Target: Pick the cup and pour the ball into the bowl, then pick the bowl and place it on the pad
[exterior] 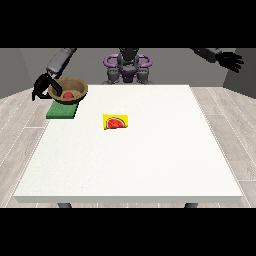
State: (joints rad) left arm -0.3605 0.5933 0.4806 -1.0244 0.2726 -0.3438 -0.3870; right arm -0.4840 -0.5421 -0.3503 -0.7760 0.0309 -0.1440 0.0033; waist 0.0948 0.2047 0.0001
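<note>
Brown bowl [69, 90], red ball [68, 94], green pad [61, 111], yellow cup [115, 122], white table [150, 160].

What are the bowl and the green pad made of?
The bowl looks like wood: brown, dull, with a lighter rim. It could also be brown plastic. The green pad under it looks like a flat slab of foam or rubber: plain dark green with no shine. The look alone leaves both open.

Hand at view's left [42, 86] gripping bowl [70, 90] — over green pad [61, 112]
</note>
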